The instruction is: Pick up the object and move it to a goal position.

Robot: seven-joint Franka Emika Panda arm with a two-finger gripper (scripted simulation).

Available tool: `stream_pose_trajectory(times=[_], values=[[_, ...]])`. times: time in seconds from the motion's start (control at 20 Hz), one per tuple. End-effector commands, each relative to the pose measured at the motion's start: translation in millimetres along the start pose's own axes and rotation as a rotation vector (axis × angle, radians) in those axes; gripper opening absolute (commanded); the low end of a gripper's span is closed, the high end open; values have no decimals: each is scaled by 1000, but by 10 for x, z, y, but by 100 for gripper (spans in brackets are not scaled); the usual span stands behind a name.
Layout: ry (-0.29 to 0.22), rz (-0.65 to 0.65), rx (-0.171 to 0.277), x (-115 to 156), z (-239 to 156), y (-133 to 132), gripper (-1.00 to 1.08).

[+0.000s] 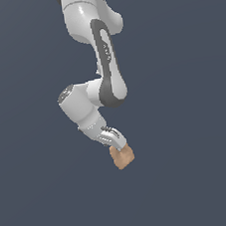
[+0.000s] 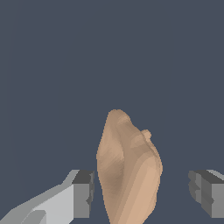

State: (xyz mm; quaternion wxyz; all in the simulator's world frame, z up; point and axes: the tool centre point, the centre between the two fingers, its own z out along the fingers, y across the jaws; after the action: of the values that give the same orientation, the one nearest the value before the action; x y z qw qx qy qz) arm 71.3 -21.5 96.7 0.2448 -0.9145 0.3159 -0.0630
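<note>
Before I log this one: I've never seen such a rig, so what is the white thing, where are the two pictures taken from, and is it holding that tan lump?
The white jointed thing is a simulated robot arm, drawn by software rather than filmed. The exterior view looks at the whole arm from off to the side; the wrist view comes from a camera mounted on the arm's wrist, looking along its gripper.

The only item on the plain dark surface is a small tan lumpy object. In the wrist view it sits between the two grey fingers, with visible gaps on both sides. So the gripper is open around the object and not gripping it.
</note>
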Motion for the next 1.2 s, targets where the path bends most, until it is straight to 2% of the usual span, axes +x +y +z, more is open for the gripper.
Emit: stream_pose_trajectory(times=[0.0, 0.85, 0.9, 1.15], values=[[4, 16, 9, 21, 6, 9, 68], [5, 20, 10, 17, 310, 15, 68], [5, 20, 10, 17, 310, 15, -100], [5, 20, 10, 17, 310, 15, -100]])
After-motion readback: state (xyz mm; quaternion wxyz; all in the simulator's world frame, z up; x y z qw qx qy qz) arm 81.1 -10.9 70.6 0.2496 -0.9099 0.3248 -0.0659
